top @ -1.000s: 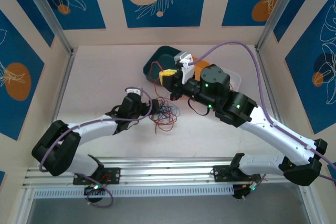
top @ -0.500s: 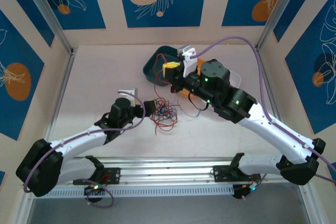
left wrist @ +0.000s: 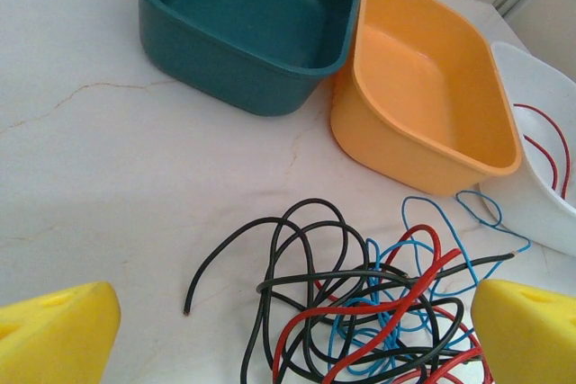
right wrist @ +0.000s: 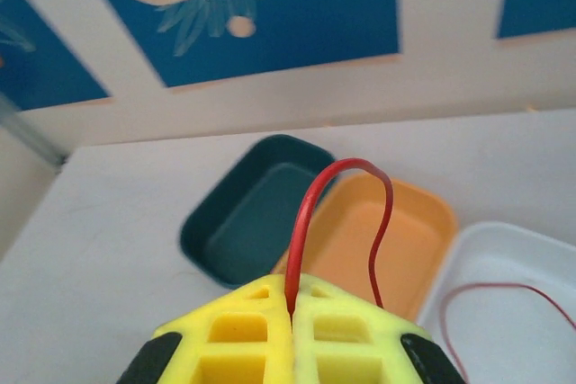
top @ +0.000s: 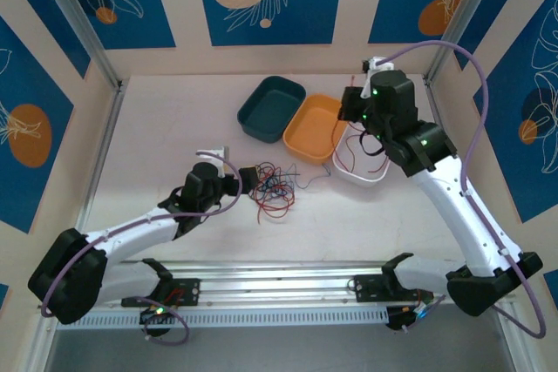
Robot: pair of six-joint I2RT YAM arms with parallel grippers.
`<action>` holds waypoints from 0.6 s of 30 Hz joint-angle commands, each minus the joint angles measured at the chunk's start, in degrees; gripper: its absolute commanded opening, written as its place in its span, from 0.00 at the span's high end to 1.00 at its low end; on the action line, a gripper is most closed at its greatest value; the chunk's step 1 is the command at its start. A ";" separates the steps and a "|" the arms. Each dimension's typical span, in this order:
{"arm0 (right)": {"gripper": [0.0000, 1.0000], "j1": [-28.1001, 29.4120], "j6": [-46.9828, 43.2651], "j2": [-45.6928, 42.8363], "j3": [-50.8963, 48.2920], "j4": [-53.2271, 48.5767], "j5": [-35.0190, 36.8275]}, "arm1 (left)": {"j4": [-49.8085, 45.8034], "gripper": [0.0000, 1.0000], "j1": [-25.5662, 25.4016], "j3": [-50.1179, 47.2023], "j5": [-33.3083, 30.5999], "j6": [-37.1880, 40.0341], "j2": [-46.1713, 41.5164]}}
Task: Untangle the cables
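Jaws wide and empty on the left gripper (left wrist: pixel 292 337), the nearer arm, the cables (left wrist: pixel 360 299) heaped just ahead of it; right gripper (right wrist: pixel 292 317), pinched on one red wire (right wrist: pixel 310 200), hangs near the white tub (right wrist: pixel 531 339).

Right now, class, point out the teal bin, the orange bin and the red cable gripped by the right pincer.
teal bin (left wrist: pixel 243 6), left wrist view, bare inner floor.
orange bin (left wrist: pixel 423 96), left wrist view, bare inner floor.
red cable (right wrist: pixel 345 163), right wrist view, top of its loop.

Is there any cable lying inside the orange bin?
No, the orange bin is bare inside; the tangled cables lie on the table.
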 commanded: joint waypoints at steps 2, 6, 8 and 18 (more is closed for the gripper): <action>1.00 -5.74 2.28 -0.23 -2.63 -4.02 -1.42 | -0.08 0.00 0.63 0.29 -1.38 0.53 0.19; 1.00 -10.82 2.34 0.48 -4.96 -3.72 -3.89 | -0.02 0.00 0.61 0.28 -1.37 0.55 0.24; 1.00 -13.08 2.50 1.03 -5.82 -3.48 -5.24 | -0.02 0.00 0.63 0.21 -1.45 0.57 0.24; 1.00 -20.04 1.65 5.69 -9.16 1.38 -8.49 | -0.17 0.00 0.61 -0.13 -1.90 0.75 0.02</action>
